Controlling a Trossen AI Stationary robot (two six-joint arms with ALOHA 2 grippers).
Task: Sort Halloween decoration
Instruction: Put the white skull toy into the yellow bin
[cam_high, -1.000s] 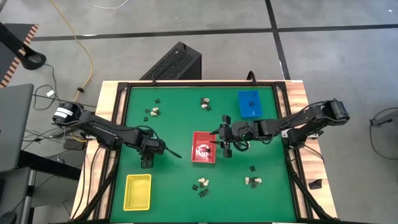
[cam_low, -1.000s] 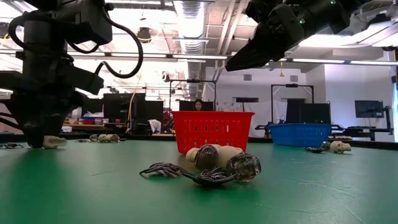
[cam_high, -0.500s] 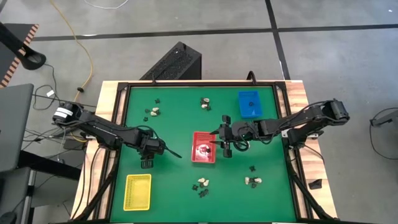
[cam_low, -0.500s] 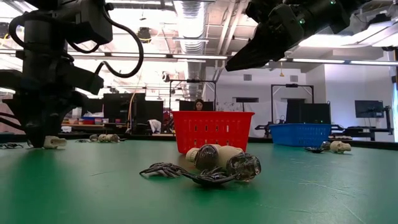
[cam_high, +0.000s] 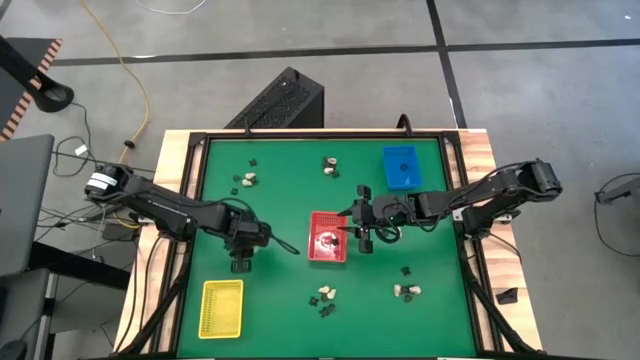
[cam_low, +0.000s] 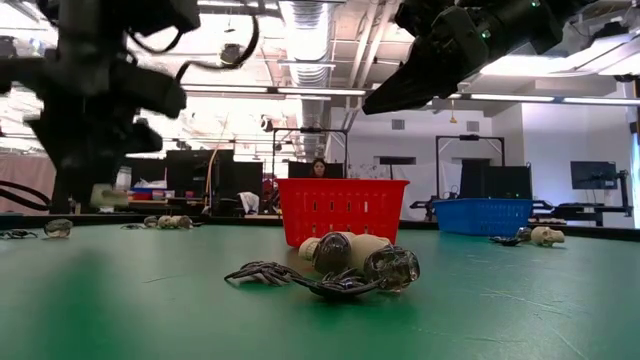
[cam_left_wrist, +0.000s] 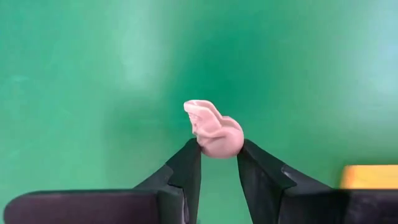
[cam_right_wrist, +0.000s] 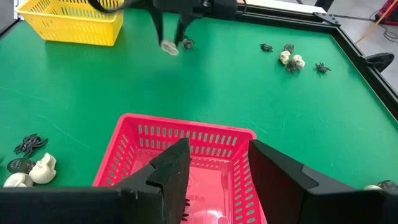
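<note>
My left gripper (cam_high: 240, 262) is shut on a cream lump of Halloween decoration (cam_left_wrist: 214, 129) and hangs above the green table, between the yellow tray (cam_high: 222, 307) and the red tray (cam_high: 327, 237). The low view shows the lump (cam_low: 105, 195) clear of the table. My right gripper (cam_right_wrist: 214, 168) stands open over the red tray's (cam_right_wrist: 186, 143) right rim, touching nothing. More cream and black pieces lie in small clusters (cam_high: 325, 297) (cam_high: 407, 291) (cam_high: 246, 180) (cam_high: 330, 165) on the table. My left gripper pinches the cream lump's lower rounded end (cam_left_wrist: 217, 146) between its two fingertips (cam_left_wrist: 189, 162), only at their free ends. The fingers come steeply from above. The lump sticks out past the tips, lifted clear of the table.
A blue tray (cam_high: 401, 166) stands at the far right. A small dark piece (cam_low: 57, 227) lies on the table below my left gripper. A small dark piece lies in the red tray. Cream skulls and a black spider (cam_low: 340, 268) lie near the front edge.
My left gripper has taken hold of the cream lump that lay on the table by its fingers and has risen with it; the lump now hangs clear of the table. My right arm has kept still.
</note>
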